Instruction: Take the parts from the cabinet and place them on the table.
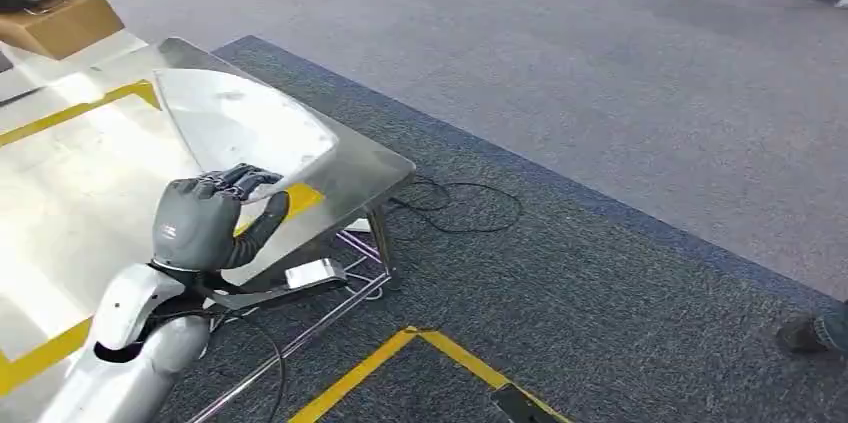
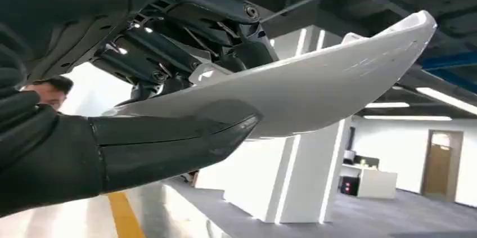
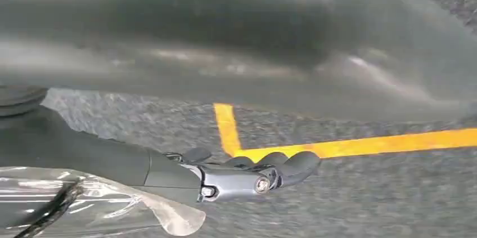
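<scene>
White and curved, the glossy part (image 1: 245, 123) lies in the left-centre of the head view, over the near corner of the steel table (image 1: 60, 213); the left hand (image 1: 205, 223) grips its lower edge, thumb under and dark fingers (image 1: 240, 181) on top; in the left wrist view the thumb (image 2: 174, 142) presses below the pale shell (image 2: 315, 89); the right hand (image 3: 247, 176) hangs over grey carpet (image 3: 349, 193) with yellow tape (image 3: 360, 145), fingers curled together, holding nothing.
</scene>
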